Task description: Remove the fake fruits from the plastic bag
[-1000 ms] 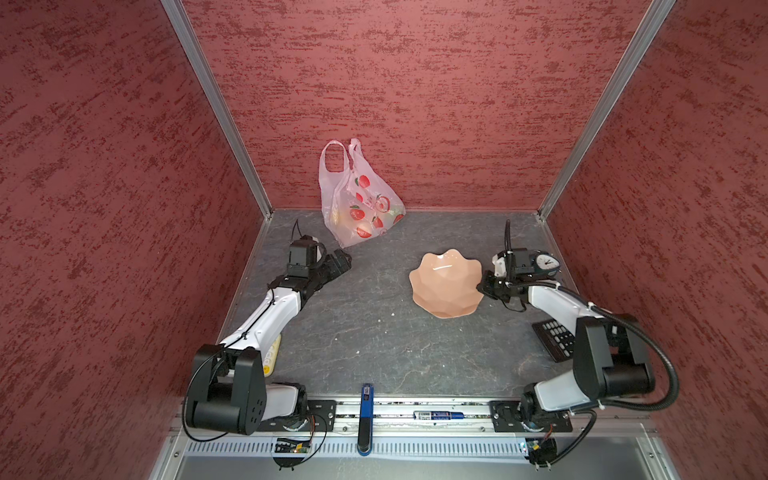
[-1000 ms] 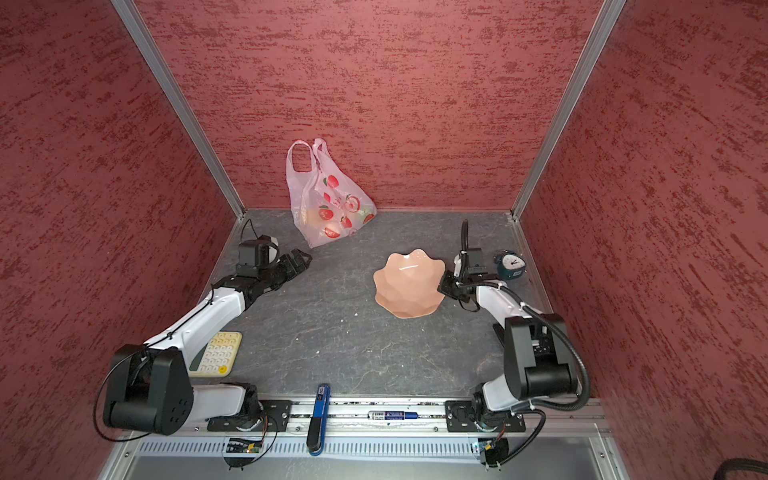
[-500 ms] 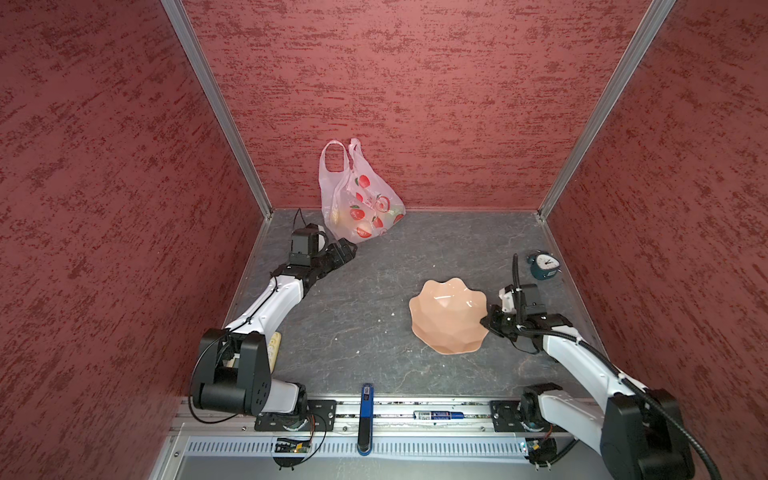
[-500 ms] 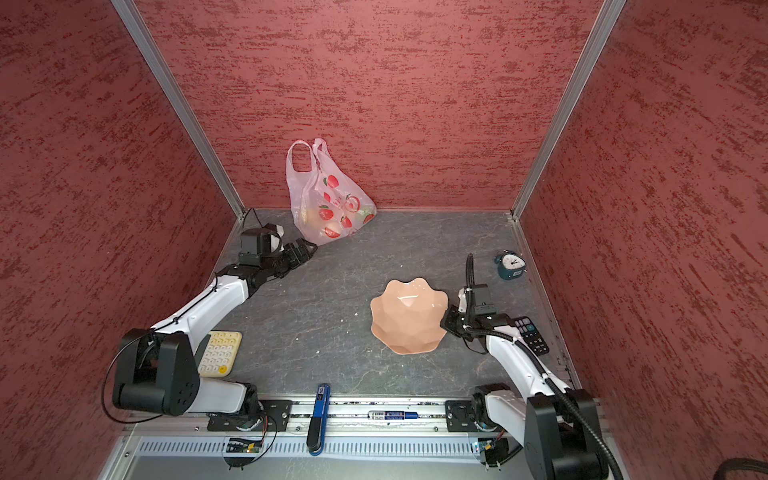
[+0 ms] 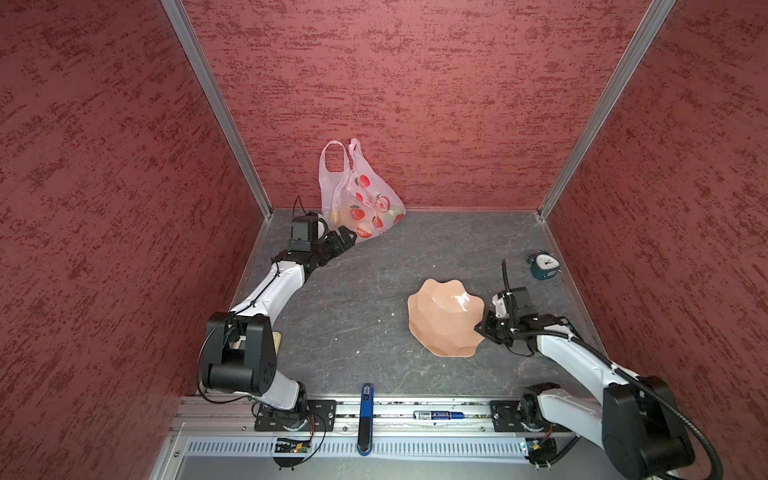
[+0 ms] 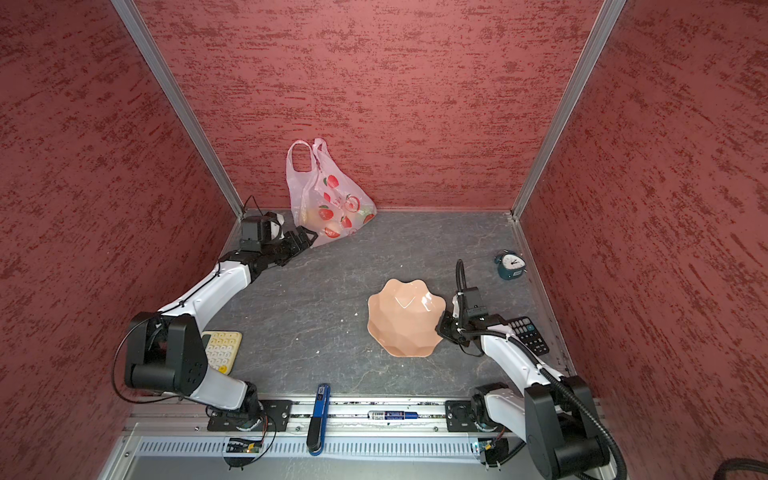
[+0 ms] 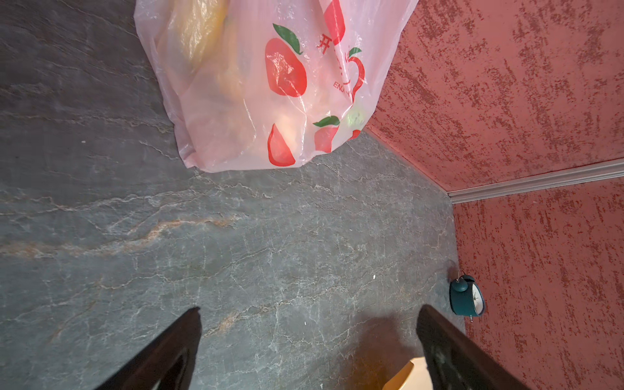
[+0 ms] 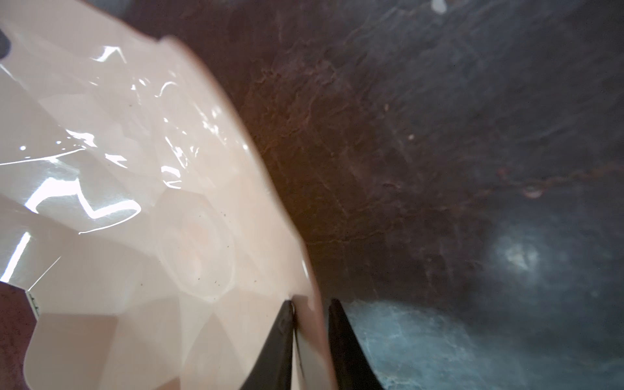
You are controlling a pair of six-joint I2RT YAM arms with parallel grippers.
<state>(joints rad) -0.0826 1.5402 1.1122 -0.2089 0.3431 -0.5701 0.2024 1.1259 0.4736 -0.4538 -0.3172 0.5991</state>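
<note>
Left gripper [image 5: 348, 240] gapes wide and empty beside the plastic bag [image 5: 357, 195], which leans on the far wall, left side, fake fruits [image 7: 202, 44] dim inside. Right gripper [image 8: 310, 305] straddles the peach dish [image 5: 440, 328] rim, jaws narrow; I can't tell whether they pinch it.

fake fruits [image 7: 199, 40] hazy inside plastic bag [image 7: 250, 111]

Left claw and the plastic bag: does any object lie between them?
No. In the left wrist view, only bare grey tabletop lies between the open left claw and the plastic bag.
</note>
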